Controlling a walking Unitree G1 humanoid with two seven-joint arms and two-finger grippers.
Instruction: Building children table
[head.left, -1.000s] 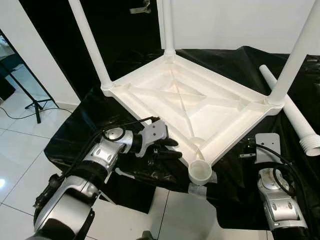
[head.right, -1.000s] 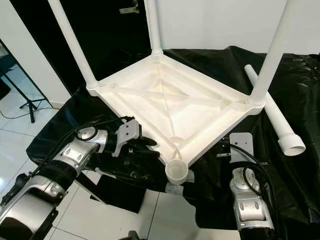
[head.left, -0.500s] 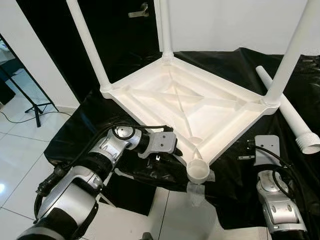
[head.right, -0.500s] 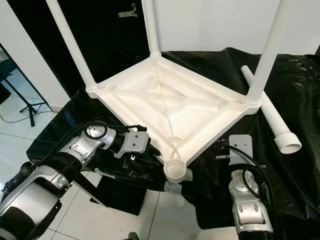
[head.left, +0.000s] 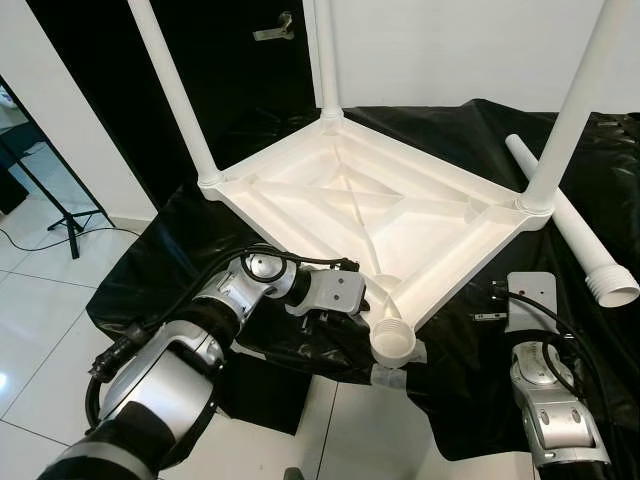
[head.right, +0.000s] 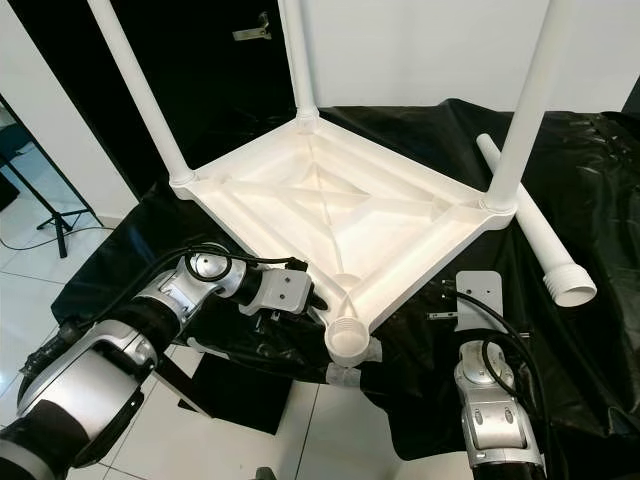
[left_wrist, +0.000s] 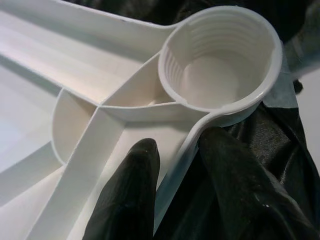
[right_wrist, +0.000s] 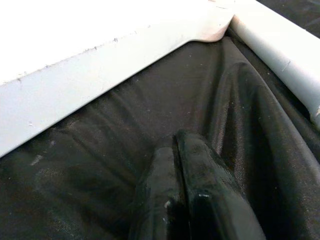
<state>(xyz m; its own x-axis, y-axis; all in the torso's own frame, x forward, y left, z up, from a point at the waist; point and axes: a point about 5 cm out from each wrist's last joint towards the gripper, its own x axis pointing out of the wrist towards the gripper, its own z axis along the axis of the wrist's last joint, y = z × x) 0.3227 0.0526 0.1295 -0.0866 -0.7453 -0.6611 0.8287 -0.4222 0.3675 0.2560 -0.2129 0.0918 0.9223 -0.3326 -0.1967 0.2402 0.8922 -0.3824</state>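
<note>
Left eye view: an upturned white tabletop (head.left: 370, 215) lies on a black sheet (head.left: 160, 260) spread over a low surface, and three white legs (head.left: 165, 90) stand up from its corners. Its nearest corner carries an open threaded socket (head.left: 394, 340) with no leg in it, over the sheet, close to its taped edge. The left gripper (left_wrist: 175, 165) is at that corner, its two black fingers (left_wrist: 130, 195) set apart astride the tabletop's thin rim just beside the socket. A fourth leg (head.left: 570, 225) lies loose on the sheet beyond the tabletop's right corner. The right gripper (right_wrist: 176, 195) rests low on the sheet beside the tabletop's right edge, fingers pressed together. A tripod stand (head.left: 70, 215) is on the floor, well left of the tabletop.
</note>
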